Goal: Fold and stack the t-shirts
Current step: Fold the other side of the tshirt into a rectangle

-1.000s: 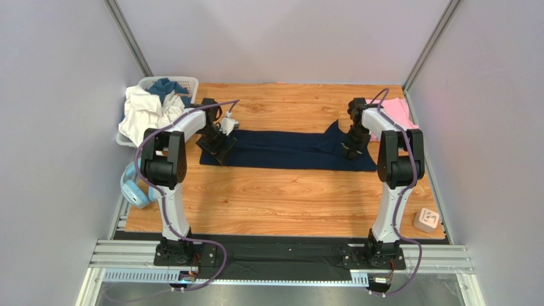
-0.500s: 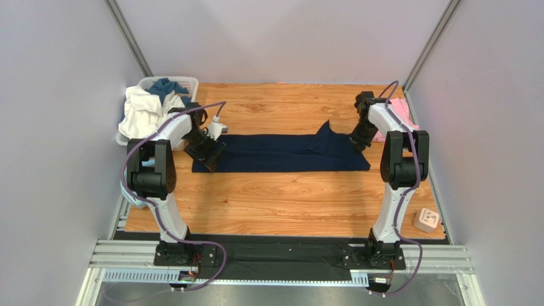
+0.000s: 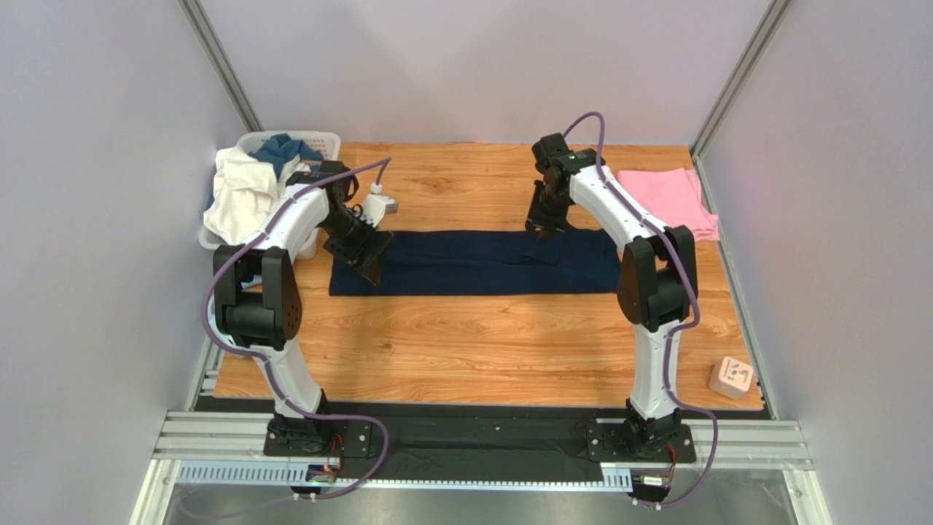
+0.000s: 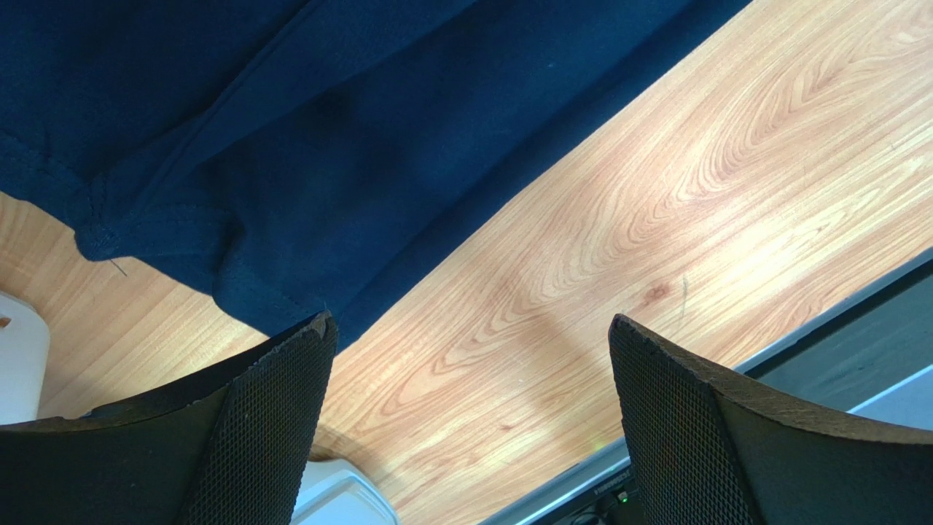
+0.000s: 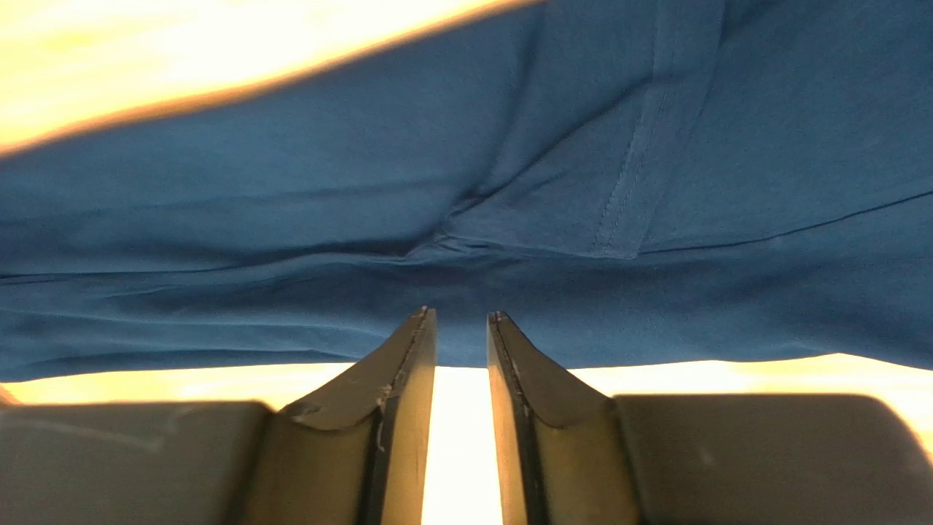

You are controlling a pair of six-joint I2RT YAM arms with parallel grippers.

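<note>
Right gripper (image 5: 460, 314) is hovering barely parted, pinching nothing | left gripper (image 4: 469, 325) is gaping | risk: navy t-shirt (image 3: 482, 263) fold springing open unpinned

A robotics test cell in a lab is shown, not a home. A wood-grain table (image 3: 493, 339) is enclosed by plain pale panels (image 3: 471, 66) held in bare metal posts (image 3: 222, 66). A left arm (image 3: 279, 273) and a right arm (image 3: 657, 284) are bolted to an aluminium rail (image 3: 208, 438) at the near edge. Laundry is laid out as test material: a white basket (image 3: 312, 137) heaped with clothes, and a navy t-shirt (image 3: 482, 263) folded into a long strip.
</note>
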